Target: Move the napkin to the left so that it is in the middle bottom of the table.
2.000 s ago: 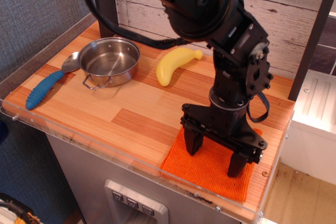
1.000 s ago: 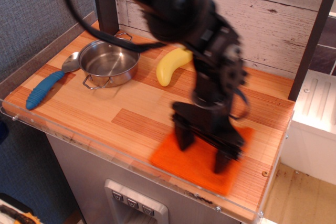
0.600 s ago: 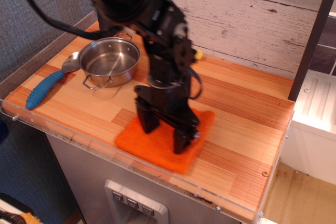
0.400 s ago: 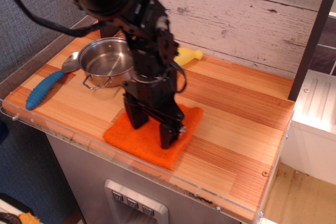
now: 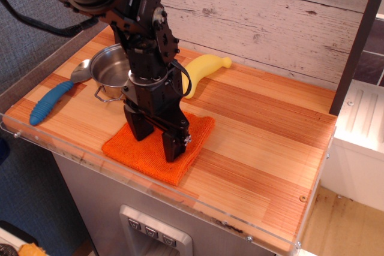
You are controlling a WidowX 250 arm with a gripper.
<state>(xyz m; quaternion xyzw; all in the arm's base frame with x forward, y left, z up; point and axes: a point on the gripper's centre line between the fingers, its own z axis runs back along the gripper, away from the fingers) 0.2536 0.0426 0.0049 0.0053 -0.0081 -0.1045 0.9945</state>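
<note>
Whitewashed plank wall behind tabletop (image 5: 270, 130). Napkin (image 5: 150, 154): lower centre-left of frame, near front edge. Claw (image 5: 157, 141): spread open, fingertips pressing napkin. Step: drag apparently nearly done; next, lift clear.

Soft, even daylight is filling a clear, mostly sharp view.

The table (image 5: 264, 130) is showing bright and warm, its acrylic rim catching pale glints along the near edge. The steel pot (image 5: 108, 67) is throwing small highlights. The gripper (image 5: 157, 139) is casting only a faint shadow on the napkin (image 5: 153, 151), while the black arm's upper part is reading dark with little detail.
</note>
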